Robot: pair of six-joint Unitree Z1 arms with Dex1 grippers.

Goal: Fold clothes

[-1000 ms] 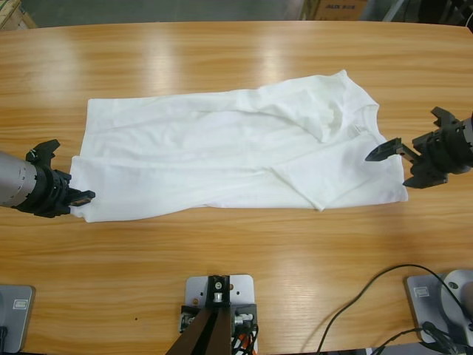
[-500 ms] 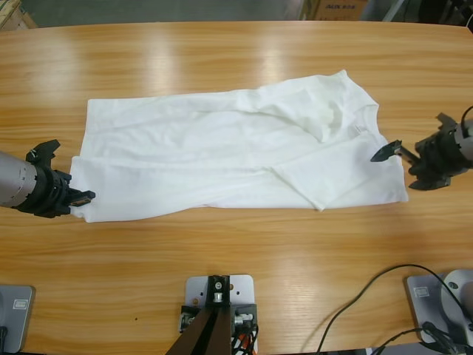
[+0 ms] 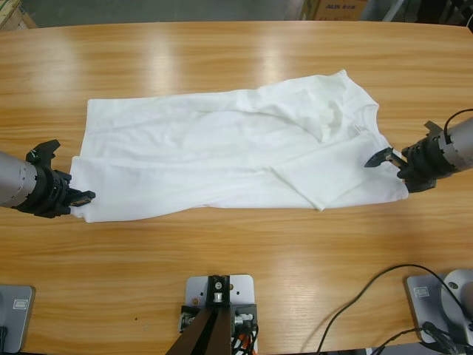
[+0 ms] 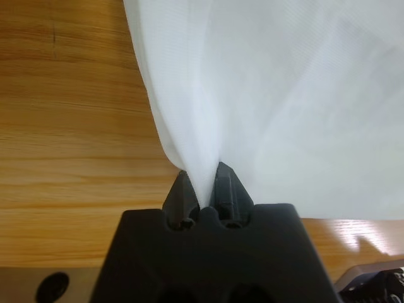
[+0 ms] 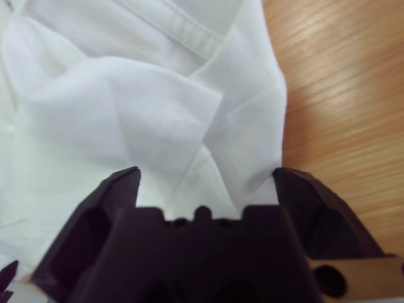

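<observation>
The shirt (image 3: 229,155) is thin, light and floppy. The left gripper (image 4: 203,189) pinches its hem; the right gripper (image 5: 205,189) gapes wide over the collar-end edge, a good place to grab.

T-shirt (image 3: 222,151) is showing plain white throughout, no pattern visible. Desk (image 3: 222,59) is presenting warm orange-brown wood grain with pale glare streaks. Left gripper (image 3: 74,198) and right gripper (image 3: 392,163) are appearing black; arm casings silver-grey.

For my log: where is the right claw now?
In the high view, the right claw is at the table's right side, open over the shirt's right edge.
</observation>
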